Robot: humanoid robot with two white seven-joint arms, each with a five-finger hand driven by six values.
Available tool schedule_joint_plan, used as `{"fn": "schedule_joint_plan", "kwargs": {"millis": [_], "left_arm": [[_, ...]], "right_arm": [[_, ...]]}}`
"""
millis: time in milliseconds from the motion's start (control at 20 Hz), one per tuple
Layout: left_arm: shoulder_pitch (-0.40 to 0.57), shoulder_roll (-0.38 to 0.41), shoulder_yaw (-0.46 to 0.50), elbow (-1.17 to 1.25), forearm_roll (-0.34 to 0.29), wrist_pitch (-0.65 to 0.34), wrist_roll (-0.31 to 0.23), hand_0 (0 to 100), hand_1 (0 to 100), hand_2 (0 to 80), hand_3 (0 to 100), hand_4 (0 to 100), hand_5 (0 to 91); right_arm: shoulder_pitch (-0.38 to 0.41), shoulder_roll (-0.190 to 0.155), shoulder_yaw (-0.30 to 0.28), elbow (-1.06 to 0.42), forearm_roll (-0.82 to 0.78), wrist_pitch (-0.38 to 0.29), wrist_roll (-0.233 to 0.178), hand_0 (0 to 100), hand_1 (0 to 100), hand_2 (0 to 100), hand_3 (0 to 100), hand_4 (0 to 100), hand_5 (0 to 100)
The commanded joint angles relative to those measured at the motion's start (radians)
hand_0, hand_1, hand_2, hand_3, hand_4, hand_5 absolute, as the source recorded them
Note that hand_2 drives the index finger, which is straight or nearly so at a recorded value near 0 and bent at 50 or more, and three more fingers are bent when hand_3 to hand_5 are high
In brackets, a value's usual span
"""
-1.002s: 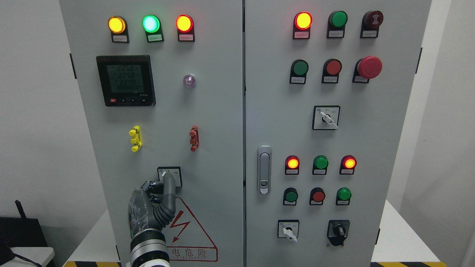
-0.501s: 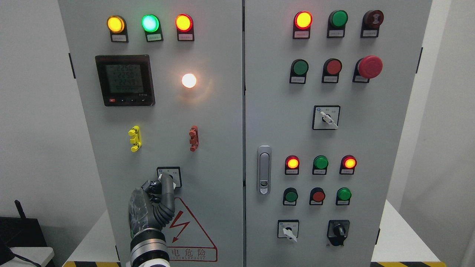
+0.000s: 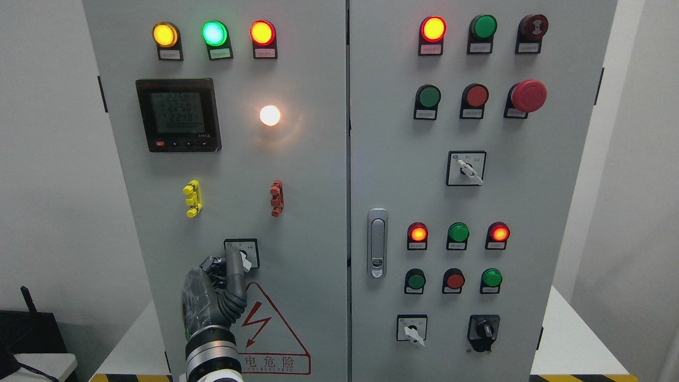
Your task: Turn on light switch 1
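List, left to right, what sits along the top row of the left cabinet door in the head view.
Yellow lamp → green lamp → red lamp, all lit.

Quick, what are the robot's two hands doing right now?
Left hand: fingers mostly curled, one finger up against the rotary switch, gripping nothing.
Right hand: not in view.

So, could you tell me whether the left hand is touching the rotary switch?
Cannot tell: in the head view the left hand overlaps the rotary switch, hiding any contact.
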Motion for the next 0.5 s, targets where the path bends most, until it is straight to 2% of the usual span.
{"fn": "schedule_joint_plan", "kwargs": {"millis": [0,200,451], "left_arm": [[0.000,0.000,0.000,-0.002,0.001,-0.002,-0.002,52,12,48.2,70,83,80.7],[0.000,-0.001,0.000,-0.002,0.001,-0.002,-0.002,45,15,48.1,70,83,81.0],[0.006,-0.001,0.003,-0.004,0.001,-0.004,-0.002,41,18,47.9,70,83,81.1]], "right_arm": [[0.000,0.000,0.000,0.000,-0.017,0.001,0.001,12,39,0,0,0,0],[0.000,0.000,0.000,0.000,-0.018,0.001,0.001,12,39,0,0,0,0],[0.000,0.000,0.000,0.000,-0.018,0.001,0.001,12,39,0,0,0,0]]}}
